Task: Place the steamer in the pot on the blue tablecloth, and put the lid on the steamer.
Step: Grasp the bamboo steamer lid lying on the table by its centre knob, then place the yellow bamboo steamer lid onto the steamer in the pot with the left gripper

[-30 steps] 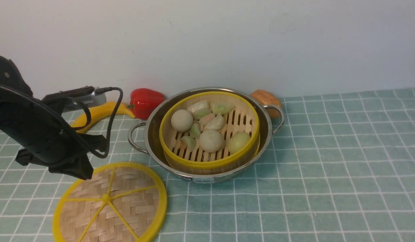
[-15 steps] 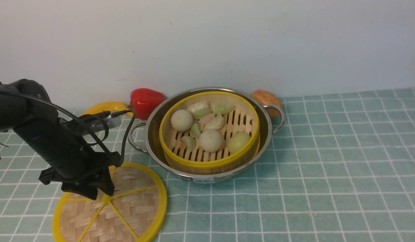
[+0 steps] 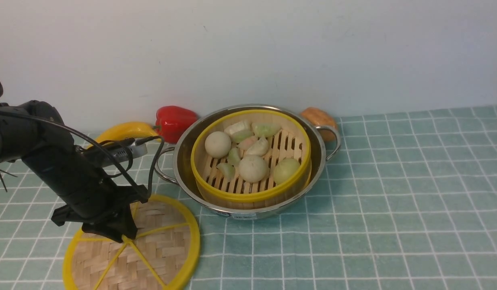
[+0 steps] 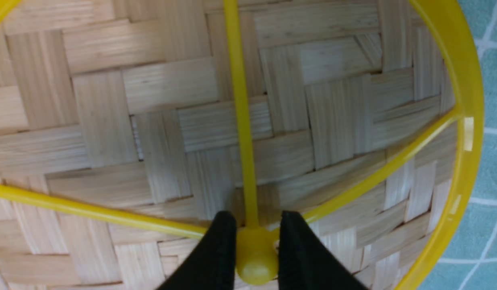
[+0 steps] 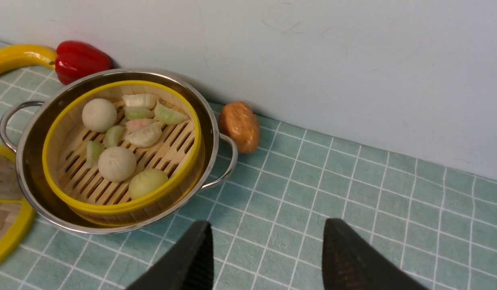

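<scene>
Closest to me, my right pincer (image 5: 268,225) hangs over the blue tablecloth (image 3: 393,201) with its two fingers spread wide and nothing between them. It does not show in the front view.

On my left side, the lid (image 3: 159,245) lies flat on the cloth at the near edge of the surface, woven side up. My left arm (image 3: 67,173) reaches out from the left and slopes down and forward, so the wrist points steeply down onto the middle of the lid. A black cable (image 3: 151,161) loops beside the wrist. My left pincer (image 4: 257,225) is down on the lid's centre. Its black fingers (image 4: 220,249) stand one on each side of the yellow knob (image 4: 256,257), where the spokes meet, and press against it, so it pinches the knob.

A little farther, just beside the lid and to its right, the pot (image 3: 184,161) stands on the cloth. The steamer (image 3: 248,196) sits inside it, upright, its yellow rim a bit higher than the steel rim. It is uncovered, and the white and green buns and dumplings (image 3: 253,168) lie on its slatted floor.

Behind the pot, along the wall (image 3: 272,48), a banana (image 3: 123,131) and a red pepper (image 3: 174,121) lie on the left and a brown potato (image 3: 318,117) on the right, just beside the pot's handle.
</scene>
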Available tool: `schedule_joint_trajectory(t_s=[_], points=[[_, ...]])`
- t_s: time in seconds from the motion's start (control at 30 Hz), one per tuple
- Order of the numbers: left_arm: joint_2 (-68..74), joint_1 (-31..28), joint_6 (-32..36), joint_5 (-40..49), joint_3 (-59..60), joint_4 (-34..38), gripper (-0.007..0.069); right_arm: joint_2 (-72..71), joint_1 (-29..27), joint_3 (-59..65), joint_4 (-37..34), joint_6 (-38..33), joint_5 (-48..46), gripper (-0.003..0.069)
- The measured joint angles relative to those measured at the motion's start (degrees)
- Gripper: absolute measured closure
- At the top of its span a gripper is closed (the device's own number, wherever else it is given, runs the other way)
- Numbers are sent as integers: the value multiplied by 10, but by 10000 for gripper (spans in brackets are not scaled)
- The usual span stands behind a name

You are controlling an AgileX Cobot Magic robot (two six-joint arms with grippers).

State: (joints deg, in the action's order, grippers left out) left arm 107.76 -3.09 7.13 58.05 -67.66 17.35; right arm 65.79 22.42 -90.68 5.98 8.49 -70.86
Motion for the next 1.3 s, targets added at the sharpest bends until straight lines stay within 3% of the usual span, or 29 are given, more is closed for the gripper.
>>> schedule_joint_trajectory(t_s=[0.17, 0.6, 0.87, 1.03, 1.1, 1.3], points=[[-1, 0, -1, 9, 0, -17, 508, 0, 0, 0, 0, 0, 0, 280], [-91, 0, -81, 47, 0, -193, 508, 0, 0, 0, 1, 0, 0, 280], [-147, 5, -85, 74, -87, -149, 508, 0, 0, 0, 3, 0, 0, 280], [-135, 59, -80, 79, -185, -145, 508, 0, 0, 0, 3, 0, 0, 280], [-110, 118, -81, 79, -249, -140, 508, 0, 0, 0, 3, 0, 0, 280], [-7, 219, -83, 87, -390, -132, 508, 0, 0, 0, -2, 0, 0, 280]])
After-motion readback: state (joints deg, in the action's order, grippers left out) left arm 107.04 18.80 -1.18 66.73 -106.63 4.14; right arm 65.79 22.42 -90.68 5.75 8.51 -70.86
